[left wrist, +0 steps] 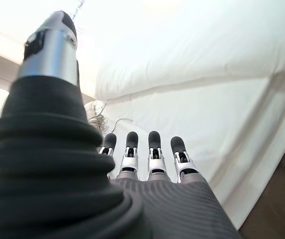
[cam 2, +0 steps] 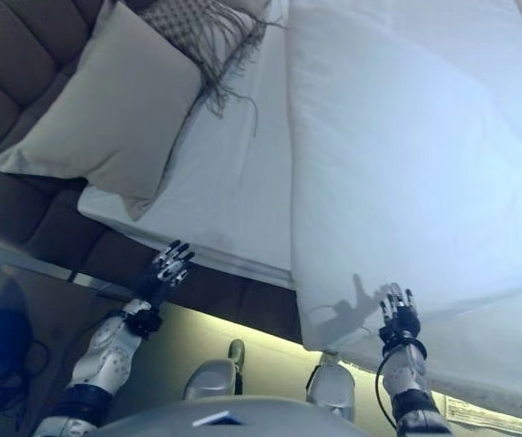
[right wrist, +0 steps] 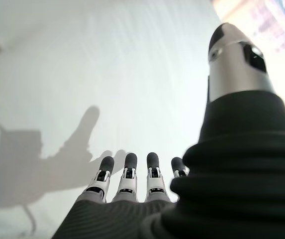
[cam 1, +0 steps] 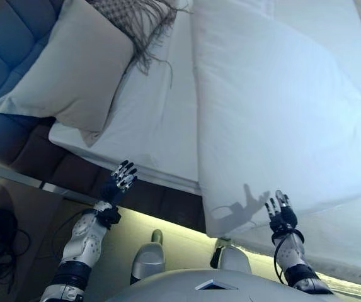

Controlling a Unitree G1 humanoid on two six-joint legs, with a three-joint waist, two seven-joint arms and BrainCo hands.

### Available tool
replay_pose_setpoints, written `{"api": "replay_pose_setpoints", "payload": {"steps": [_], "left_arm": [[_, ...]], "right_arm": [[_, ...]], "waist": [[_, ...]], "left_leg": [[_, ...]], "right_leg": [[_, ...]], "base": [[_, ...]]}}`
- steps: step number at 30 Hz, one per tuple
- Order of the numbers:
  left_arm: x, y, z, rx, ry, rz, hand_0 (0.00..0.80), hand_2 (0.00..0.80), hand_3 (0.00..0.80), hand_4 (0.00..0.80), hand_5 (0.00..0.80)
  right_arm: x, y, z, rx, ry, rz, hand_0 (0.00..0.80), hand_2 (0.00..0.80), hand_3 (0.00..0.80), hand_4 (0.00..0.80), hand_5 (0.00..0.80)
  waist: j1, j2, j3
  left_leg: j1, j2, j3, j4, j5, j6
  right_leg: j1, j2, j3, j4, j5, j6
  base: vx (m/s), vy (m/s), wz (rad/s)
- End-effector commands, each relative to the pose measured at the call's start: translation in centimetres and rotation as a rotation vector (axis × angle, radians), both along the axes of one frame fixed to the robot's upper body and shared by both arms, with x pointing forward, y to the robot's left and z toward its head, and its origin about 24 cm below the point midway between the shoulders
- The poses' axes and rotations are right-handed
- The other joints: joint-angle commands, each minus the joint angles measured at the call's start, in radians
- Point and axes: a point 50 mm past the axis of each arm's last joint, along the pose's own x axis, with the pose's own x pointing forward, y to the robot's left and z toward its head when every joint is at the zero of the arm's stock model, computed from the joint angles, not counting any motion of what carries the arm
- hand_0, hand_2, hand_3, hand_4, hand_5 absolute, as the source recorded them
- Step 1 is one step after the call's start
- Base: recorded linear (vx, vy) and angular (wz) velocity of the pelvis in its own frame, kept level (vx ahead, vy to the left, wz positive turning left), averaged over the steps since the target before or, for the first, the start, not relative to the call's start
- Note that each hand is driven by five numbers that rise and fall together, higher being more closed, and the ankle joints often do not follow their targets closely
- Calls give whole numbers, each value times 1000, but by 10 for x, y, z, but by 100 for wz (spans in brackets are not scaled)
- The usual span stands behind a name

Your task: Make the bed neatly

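While both arms reach toward the bed's near edge, the left hand (cam 1: 121, 178) hangs with fingers straight and spread, holding nothing, just short of the sheet (cam 1: 161, 119) at the mattress side. On the other side, the right hand (cam 1: 281, 211) is likewise spread and empty, raised in front of the white duvet (cam 1: 275, 100), which hangs over the bed edge there. Whether it touches the cloth cannot be told. Farther back, the duvet covers the right part of the bed, the bare sheet lies beside it, and a pillow (cam 1: 73, 69) leans against the padded headboard (cam 1: 7, 38), with a fringed throw (cam 1: 139, 19) just beyond.
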Motion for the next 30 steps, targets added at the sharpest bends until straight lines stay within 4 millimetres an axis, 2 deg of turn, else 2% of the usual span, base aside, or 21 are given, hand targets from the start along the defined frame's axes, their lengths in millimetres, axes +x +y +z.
{"api": "replay_pose_setpoints", "payload": {"steps": [1, 3, 7, 11, 14, 18, 21, 24, 30], "left_arm": [[18, 3, 21, -11, -95, -3, 0, 0, 0, 0, 0], [36, 6, 36, -22, -176, -16, 0, 0, 0, 0, 0], [60, -13, 54, -48, -268, -65, 0, 0, 0, 0, 0], [60, -26, 61, -75, -285, -95, 0, 0, 0, 0, 0], [60, -28, 63, -80, -294, -84, 0, 0, 0, 0, 0], [59, -28, 67, -86, -314, -91, 0, 0, 0, 0, 0], [59, -26, 71, -86, -326, -102, 0, 0, 0, 0, 0], [58, -25, 76, -73, -350, -117, 0, 0, 0, 0, 0], [61, -26, 84, -84, -380, -123, 0, 0, 0, 0, 0]], "right_arm": [[-2, -27, 9, 23, -106, -106, 0, 0, 0, 0, 0], [10, -38, 17, 37, -178, -173, 0, 0, 0, 0, 0], [33, -62, 39, 31, -214, -257, 0, 0, 0, 0, 0], [30, -87, 53, 12, -207, -302, 0, 0, 0, 0, 0], [33, -104, 68, -9, -236, -334, 0, 0, 0, 0, 0], [37, -118, 84, -12, -304, -341, 0, 0, 0, 0, 0], [43, -124, 94, 17, -382, -334, 0, 0, 0, 0, 0], [52, -127, 105, 29, -457, -295, 0, 0, 0, 0, 0], [57, -137, 120, 48, -533, -335, 0, 0, 0, 0, 0]], "waist": [[21, 0, 28], [31, 13, 86], [38, 43, 171], [50, 63, 210], [58, 72, 237], [69, 81, 266], [77, 89, 281], [83, 100, 302], [92, 123, 326]], "left_leg": [[-104, 19, -8, 93, -32, 51], [-196, 36, -12, 135, -28, 38], [-330, 44, -27, 213, -20, 21], [-384, 36, -40, 245, -11, 15], [-419, 32, -49, 254, -3, 10], [-471, 13, -60, 287, -5, 14], [-490, 9, -69, 305, -26, 13], [-513, 6, -66, 297, -12, 15], [-538, -5, -64, 269, 21, 18]], "right_leg": [[-50, -87, 31, 3, 88, 80], [-116, -97, 13, 17, 98, 82], [-230, -132, -4, 108, 80, 81], [-278, -160, -5, 167, 61, 80], [-317, -173, -6, 195, 50, 81], [-375, -186, 15, 254, 28, 78], [-401, -190, 33, 289, -3, 90], [-425, -188, 36, 289, -2, 89], [-449, -188, 32, 280, 7, 94]], "base": [[-141, -186, -3], [-426, -145, -1], [-266, -16, 9], [-27, 13, 9], [-48, -7, 22], [-41, -7, 15], [63, -36, 17], [-29, -39, 4], [-10, -23, 1]]}}
